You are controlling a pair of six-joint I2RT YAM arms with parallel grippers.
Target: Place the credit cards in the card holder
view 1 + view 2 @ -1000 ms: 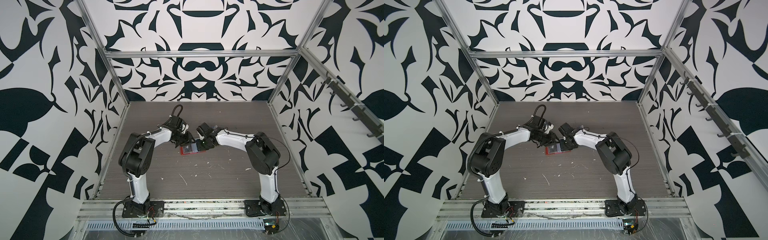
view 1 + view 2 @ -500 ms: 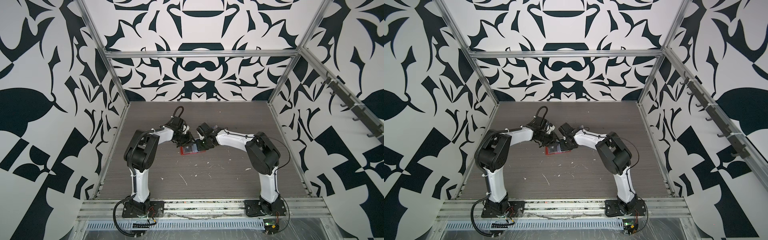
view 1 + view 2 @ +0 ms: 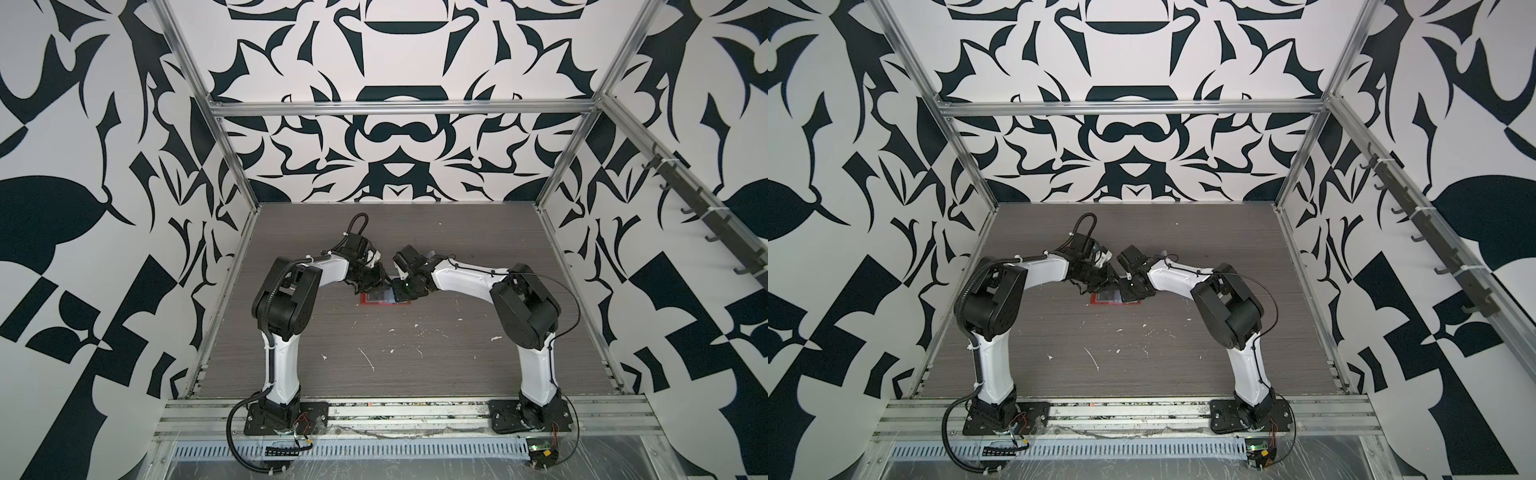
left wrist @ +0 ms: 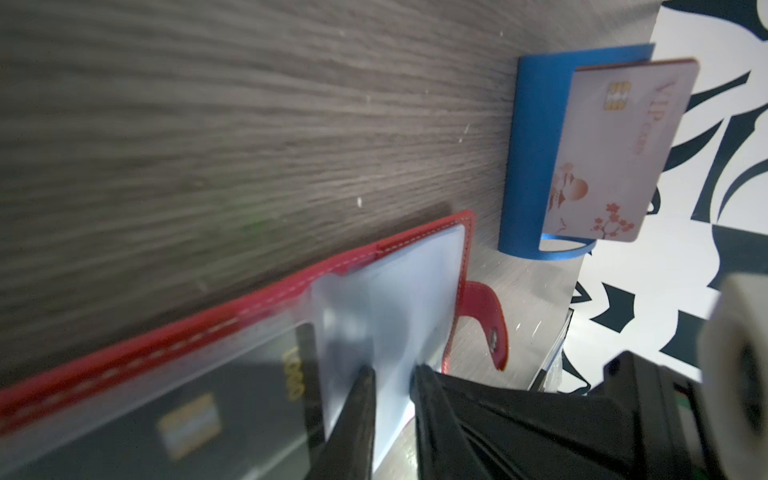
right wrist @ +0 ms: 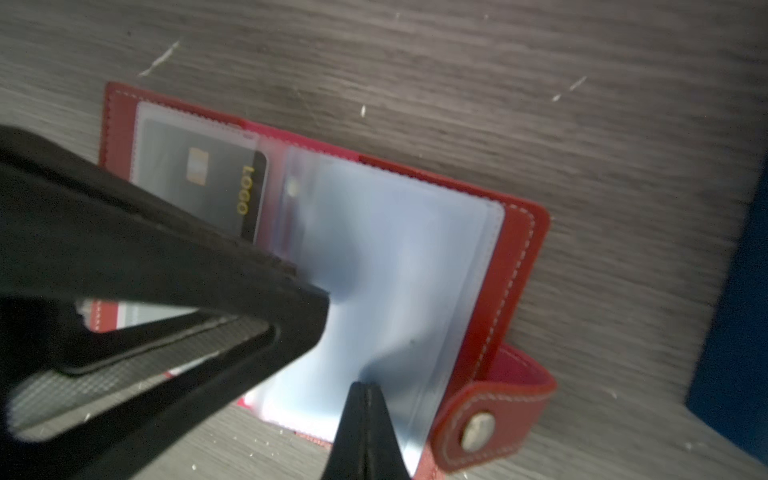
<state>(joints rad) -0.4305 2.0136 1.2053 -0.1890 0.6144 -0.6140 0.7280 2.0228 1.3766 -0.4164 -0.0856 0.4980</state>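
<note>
Narrowly parted, left gripper (image 4: 392, 370) overhangs empty clear pocket in stitched red card holder (image 5: 519, 249); right gripper (image 5: 363, 388) closed.

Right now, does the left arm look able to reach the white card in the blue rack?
Probably, once freed: the left gripper is busy at the clear pocket of the card holder, and the right gripper stands between it and the white card upright in the blue rack.

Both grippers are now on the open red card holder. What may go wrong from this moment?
1. The left gripper, jaws narrowly apart, is at the empty clear pocket; it might pinch the pocket and drag the card holder along.
2. The right gripper, shut, works very near it on the card holder; the two may collide.
</note>
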